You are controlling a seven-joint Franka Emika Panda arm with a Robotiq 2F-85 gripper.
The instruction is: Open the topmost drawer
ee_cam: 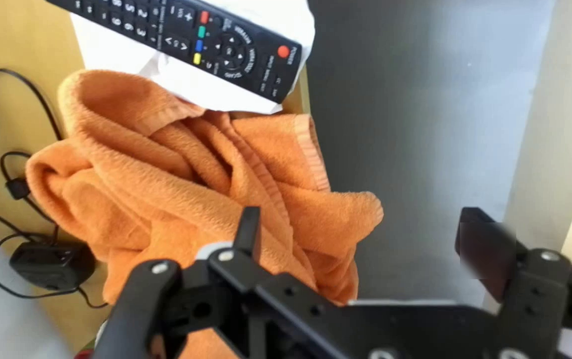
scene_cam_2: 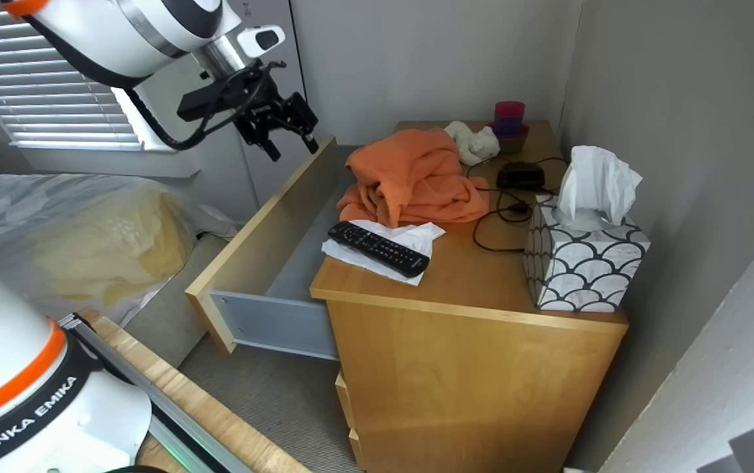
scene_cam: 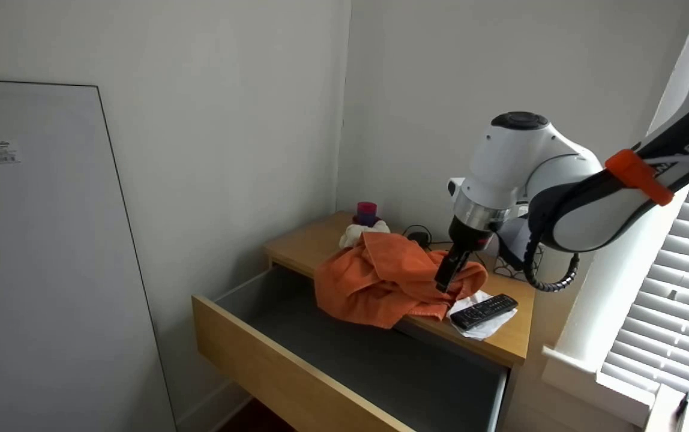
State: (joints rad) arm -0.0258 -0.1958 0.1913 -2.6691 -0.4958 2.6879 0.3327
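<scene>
The topmost drawer (scene_cam: 272,375) is pulled well out of the dresser, with its pale-wood front away from the body and its dark grey inside showing. It also stands open in an exterior view (scene_cam_2: 283,226), and its bare grey floor shows in the wrist view (ee_cam: 425,139). My gripper (ee_cam: 360,224) is open with nothing between its fingers. It is above the drawer and the orange towel, touching neither as far as I can see. In an exterior view the gripper (scene_cam_2: 293,150) hangs in the air near the far end of the drawer front.
An orange towel (scene_cam: 380,276) lies on the dresser top and hangs over the drawer. A black remote (scene_cam_2: 380,248) lies on white paper. A tissue box (scene_cam_2: 580,263), black cables, a white cloth (scene_cam_2: 474,142) and stacked cups (scene_cam_2: 510,118) are also on top.
</scene>
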